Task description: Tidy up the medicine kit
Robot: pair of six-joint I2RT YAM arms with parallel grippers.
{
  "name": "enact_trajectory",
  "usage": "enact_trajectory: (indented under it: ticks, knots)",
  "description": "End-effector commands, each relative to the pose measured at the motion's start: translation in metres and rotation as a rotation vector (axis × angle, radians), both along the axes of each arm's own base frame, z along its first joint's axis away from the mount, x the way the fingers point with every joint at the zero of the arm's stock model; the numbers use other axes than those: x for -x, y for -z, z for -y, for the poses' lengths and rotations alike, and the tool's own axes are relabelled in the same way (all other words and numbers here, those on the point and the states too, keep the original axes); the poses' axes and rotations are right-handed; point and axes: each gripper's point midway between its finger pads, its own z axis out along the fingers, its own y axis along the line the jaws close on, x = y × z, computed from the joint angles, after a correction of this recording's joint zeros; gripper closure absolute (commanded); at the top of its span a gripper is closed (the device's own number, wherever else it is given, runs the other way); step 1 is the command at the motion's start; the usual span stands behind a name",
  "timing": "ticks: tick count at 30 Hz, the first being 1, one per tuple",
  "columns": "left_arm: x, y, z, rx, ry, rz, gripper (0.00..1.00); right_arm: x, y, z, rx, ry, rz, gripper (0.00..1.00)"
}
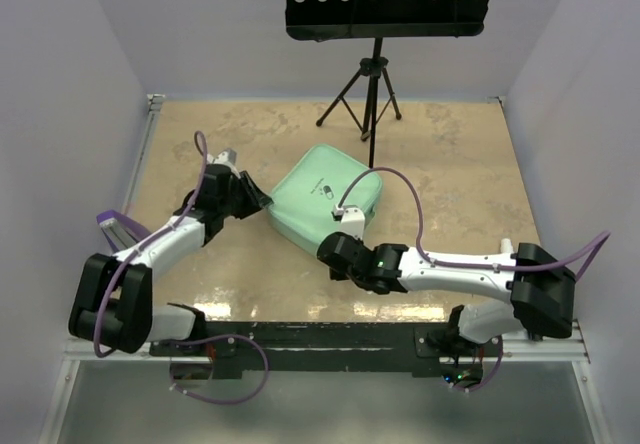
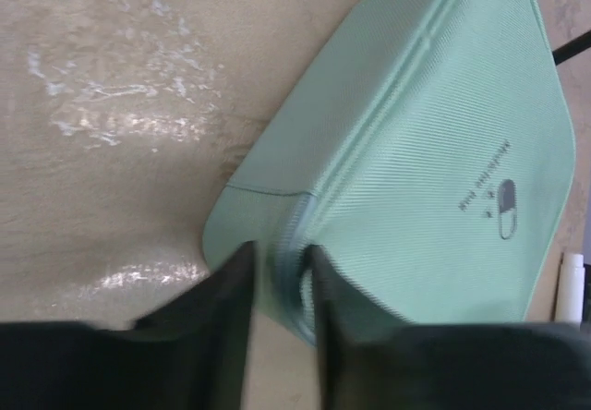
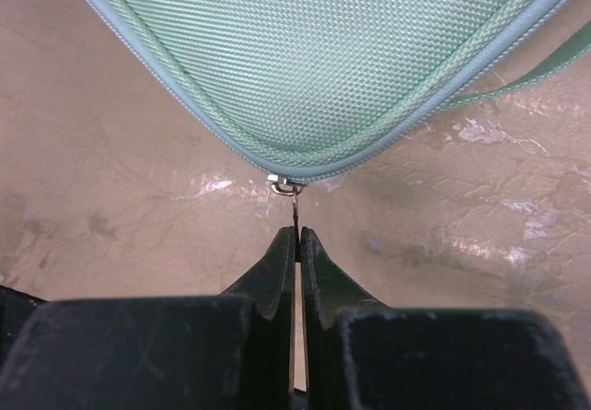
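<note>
The medicine kit [image 1: 325, 199] is a closed mint-green case of woven fabric with a zip round its edge and a small dark pill logo [image 2: 503, 207] on the lid. It lies flat on the table's middle. My left gripper [image 1: 262, 202] is at its left corner. In the left wrist view the gripper [image 2: 277, 262] is partly open at the kit's [image 2: 434, 124] zip seam at that corner. My right gripper [image 1: 325, 252] is at the near corner. In the right wrist view it [image 3: 297, 233] pinches the metal zip pull [image 3: 294, 202] hanging from the kit [image 3: 323, 50].
A black music stand [image 1: 372, 64] on a tripod stands at the back, just behind the kit. A purple holder [image 1: 115, 226] lies at the table's left edge. A green strap [image 3: 545, 68] runs off the kit's right side. White walls close in on the table.
</note>
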Motion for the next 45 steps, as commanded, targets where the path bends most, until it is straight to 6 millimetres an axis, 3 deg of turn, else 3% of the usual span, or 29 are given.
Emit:
enact_trajectory:
  ticks: [1,4,5,10,14,19,21,28,33,35,37,43,45]
  knots:
    - [-0.011,-0.037,-0.034,-0.077,-0.084,0.102,0.45,0.003,0.004,0.017,0.106,-0.014,-0.002,1.0]
    - [0.013,-0.057,-0.018,-0.001,-0.029,0.127,0.25,-0.006,0.001,0.002,0.123,-0.048,0.034,1.0]
    - [0.023,-0.06,-0.012,0.016,-0.011,0.128,0.12,-0.009,0.001,-0.004,0.128,-0.055,0.043,1.0]
    - [0.074,-0.049,0.014,0.08,0.046,0.077,0.06,-0.02,0.003,-0.029,0.136,-0.109,0.075,1.0]
    - [0.092,-0.028,0.03,0.16,0.067,0.035,0.0,-0.024,0.005,-0.044,0.136,-0.144,0.085,1.0]
    - [0.089,-0.013,0.043,0.152,0.093,-0.003,0.0,-0.029,-0.005,-0.062,0.11,-0.181,0.111,1.0]
    - [0.078,-0.018,0.047,0.159,0.087,0.024,0.0,-0.032,-0.002,-0.068,0.128,-0.193,0.117,1.0]
    - [0.061,-0.027,0.046,0.142,0.057,0.078,0.0,-0.037,0.006,-0.096,0.147,-0.244,0.13,1.0]
    - [0.048,-0.012,0.045,0.094,0.04,0.073,0.0,-0.035,0.007,-0.103,0.142,-0.262,0.135,1.0]
    - [0.041,-0.002,0.045,0.07,0.034,0.054,0.05,-0.034,0.006,-0.097,0.147,-0.249,0.133,1.0]
    - [0.036,0.006,0.046,0.046,0.039,0.04,0.17,-0.031,0.007,-0.085,0.157,-0.226,0.118,1.0]
    - [0.026,0.021,0.037,-0.027,0.004,0.031,0.67,-0.03,0.009,-0.038,0.198,-0.12,0.091,1.0]
    - [0.024,0.022,0.032,-0.052,-0.009,0.029,0.79,-0.03,0.009,-0.025,0.187,-0.088,0.077,1.0]
